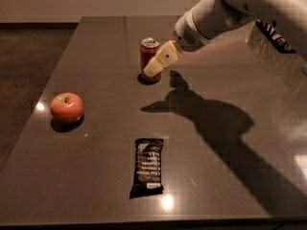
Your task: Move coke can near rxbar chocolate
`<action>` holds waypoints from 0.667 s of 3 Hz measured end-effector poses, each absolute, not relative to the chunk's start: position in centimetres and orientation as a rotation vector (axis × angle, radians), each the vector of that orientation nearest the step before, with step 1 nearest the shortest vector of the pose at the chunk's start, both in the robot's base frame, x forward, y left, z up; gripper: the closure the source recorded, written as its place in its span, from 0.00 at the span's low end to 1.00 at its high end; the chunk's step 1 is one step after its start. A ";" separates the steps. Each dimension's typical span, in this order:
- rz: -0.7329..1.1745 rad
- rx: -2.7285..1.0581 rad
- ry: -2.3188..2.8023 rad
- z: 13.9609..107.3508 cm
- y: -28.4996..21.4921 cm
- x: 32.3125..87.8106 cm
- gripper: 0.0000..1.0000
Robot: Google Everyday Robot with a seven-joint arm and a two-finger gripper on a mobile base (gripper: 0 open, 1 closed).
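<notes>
Nearest you, the bar (147, 166) lies flat on the table (72, 186), close to the front edge. Its long side runs away from you, a little tilted, with the white text facing up. A bright glare spot (167, 202) sits on the table just in front of it.

Further back and to the left you have the apple (67, 108). It rests stem up near the table's left edge, well apart from the bar.

Past the bar, the arm's shadow (211, 123) spreads over the middle and right of the table, and its narrow end points toward the can.

The can (147, 54) stands upright toward the back of the table, silver top up. It is roughly in line with the bar but well apart from it, and it stands on the table surface.

The gripper (154, 69) is at the can's right side, held well above the table. Its cream tip overlaps the can's lower right part in this view. You cannot tell whether it touches the can. The tool is spread, not pressed together or pinching the can.

The white arm (249, 6) slants down to it from the upper right. Behind the arm, at the far right, there is a dark object (276, 32) too unclear to name.
</notes>
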State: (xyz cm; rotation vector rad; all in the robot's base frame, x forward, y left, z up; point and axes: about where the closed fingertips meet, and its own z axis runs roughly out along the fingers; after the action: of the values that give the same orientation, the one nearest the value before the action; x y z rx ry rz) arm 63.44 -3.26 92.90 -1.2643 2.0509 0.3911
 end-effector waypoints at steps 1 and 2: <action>0.411 -1.235 2.045 91.7 -1.1 65.1 0.00; 0.415 -1.212 2.043 91.1 0.3 66.5 0.00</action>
State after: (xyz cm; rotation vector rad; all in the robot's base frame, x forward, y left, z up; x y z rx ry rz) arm 66.51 0.26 91.11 -1.2121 2.0430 0.4150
